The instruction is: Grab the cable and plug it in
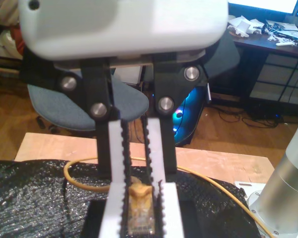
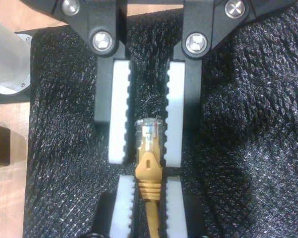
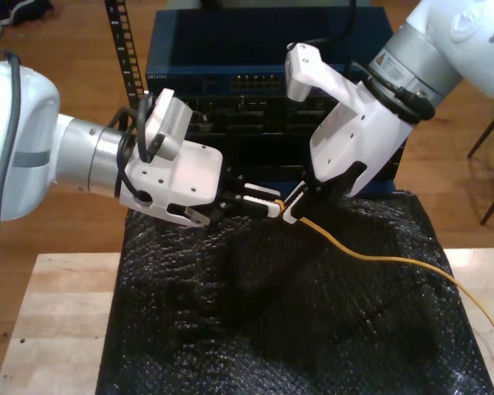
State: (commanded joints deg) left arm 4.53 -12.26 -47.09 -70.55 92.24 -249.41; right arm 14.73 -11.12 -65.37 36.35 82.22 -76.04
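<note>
We find my first gripper [image 3: 290, 210] pressed together on the cable [image 3: 379, 257], pinching the yellow-orange boot just behind the clear plug [image 2: 150, 130]; my second gripper [image 2: 150, 158] meets it head-on, pads [image 2: 120, 119] narrowly spread to either side of the plug with a thin gap showing on each flank. The plug's long axis runs along the second gripper's fingers, tip toward its palm. We judge both grippers equally near, the first alone bearing the load. From the pinch the cable trails toward the exterior view's right, across the black mesh mat [image 3: 272, 329] and over the wooden table [image 3: 58, 329]. The blue network switch [image 3: 263, 78] stands behind both grippers, at the exterior view's top; the second gripper lies between plug and switch, so we judge that the plug must be turned before insertion.
</note>
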